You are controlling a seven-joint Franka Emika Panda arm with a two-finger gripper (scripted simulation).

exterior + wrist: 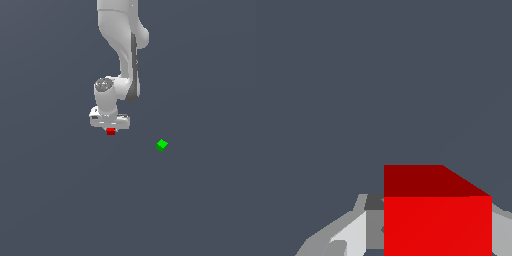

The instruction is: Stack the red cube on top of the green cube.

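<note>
Here, toward the exterior view's left, the white arm (122,50) reaches down and ends in the gripper (110,129), with the red cube (110,131) showing just beneath its body. In the wrist view the red cube (437,215) fills the space between the grey fingers (348,235), so the jaws are closed on it. Further to the exterior view's right and slightly nearer, the green cube (161,145) sits alone on the dark desk (60,200), well apart from the red one.
</note>
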